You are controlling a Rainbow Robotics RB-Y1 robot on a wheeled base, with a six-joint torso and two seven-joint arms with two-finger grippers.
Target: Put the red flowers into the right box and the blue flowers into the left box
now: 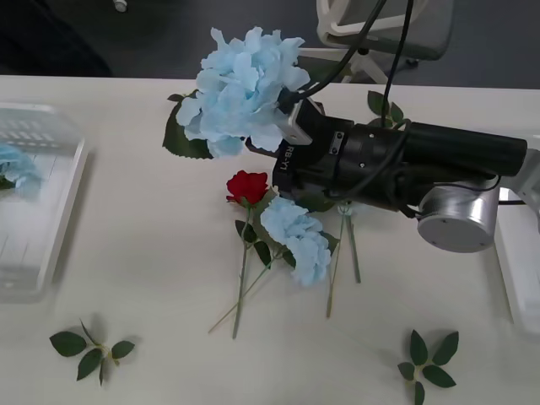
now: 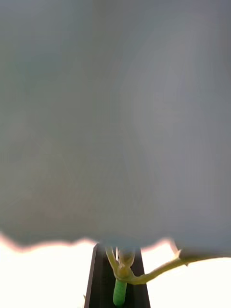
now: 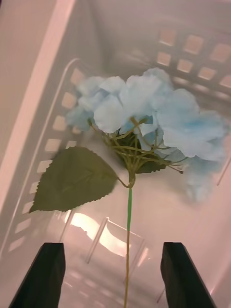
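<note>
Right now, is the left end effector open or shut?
Open: its two black fingers stand apart over a blue flower lying in the left box.

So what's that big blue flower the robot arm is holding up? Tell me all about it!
It's a blue flower, a fluffy pale sky-blue cluster of soft, fabric-like petals, with dark green leaves below it. The right gripper is shut on its green stem, holding it up above the white table, behind the red flower. Only the gripper touches it.

Office (swivel chair (image 1: pixel 384 29) behind white table (image 1: pixel 152 253)).
</note>
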